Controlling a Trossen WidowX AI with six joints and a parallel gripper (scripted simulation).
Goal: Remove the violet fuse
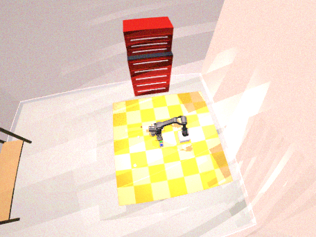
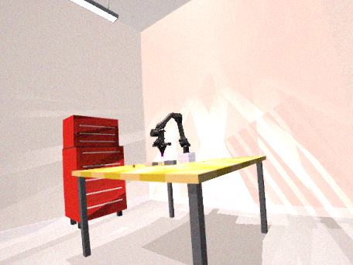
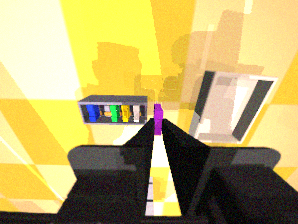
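Observation:
My gripper (image 3: 157, 122) (image 2: 162, 151) is shut on the violet fuse (image 3: 158, 116) (image 2: 162, 155), which hangs upright from the fingertips above the table. In the wrist view the fuse block (image 3: 114, 99) is just left of the fuse, a dark grey frame with a blue fuse (image 3: 92, 113), a green fuse (image 3: 115, 113), a yellow fuse (image 3: 125, 114) and a white fuse (image 3: 136, 114). The violet fuse is out of the block. The open tray (image 3: 204, 97) is to the right in the wrist view, tilted in the picture, and the gripper is between block and tray.
The arm stands on a white pedestal (image 1: 184, 138) (image 2: 186, 157) on the yellow chequered table (image 1: 135, 194) (image 2: 135, 175). A small red thing (image 1: 141, 127) (image 2: 134, 166) lies on the table. A red tool cabinet (image 1: 149, 76) (image 2: 90, 166) stands beyond the table.

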